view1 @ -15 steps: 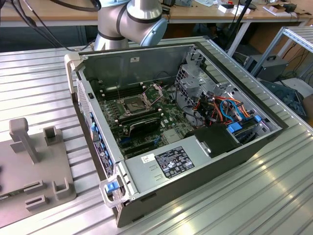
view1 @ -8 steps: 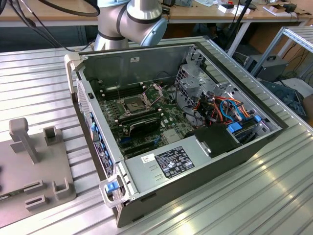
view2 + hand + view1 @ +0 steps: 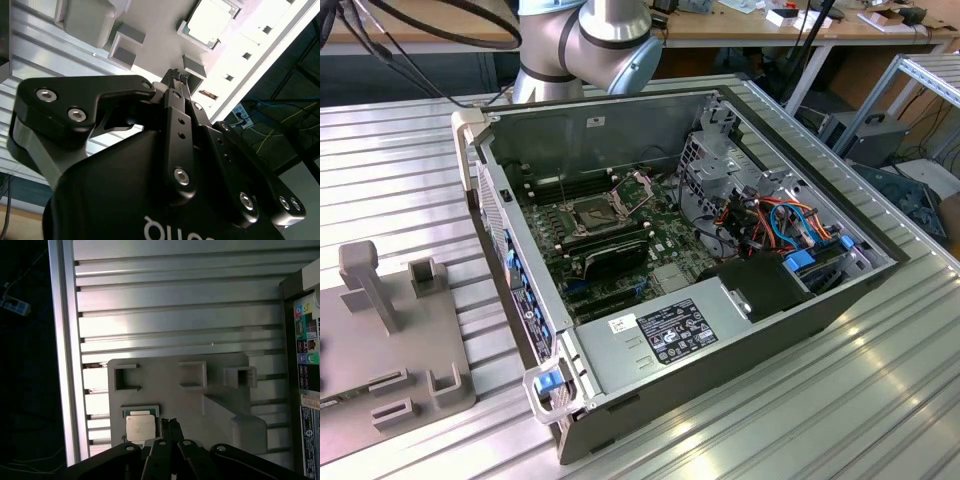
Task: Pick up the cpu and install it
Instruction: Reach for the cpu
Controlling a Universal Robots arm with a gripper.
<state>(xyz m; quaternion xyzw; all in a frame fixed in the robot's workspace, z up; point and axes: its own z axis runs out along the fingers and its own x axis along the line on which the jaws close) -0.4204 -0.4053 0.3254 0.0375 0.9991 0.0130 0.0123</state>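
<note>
My claw (image 3: 169, 422), closed tight and empty, hangs over the grey fixture plate (image 3: 220, 400). The cpu (image 3: 140, 427) lies in a recess there, just beside its tips, untouched.

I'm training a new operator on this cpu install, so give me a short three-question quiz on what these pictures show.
1. True or false: the cpu already sits in the socket.
2. The gripper is: A open; B shut on the cpu; C shut, holding nothing.
3. What does the cpu rest on?
Key: 1 false; 2 C; 3 the grey tray.
</note>
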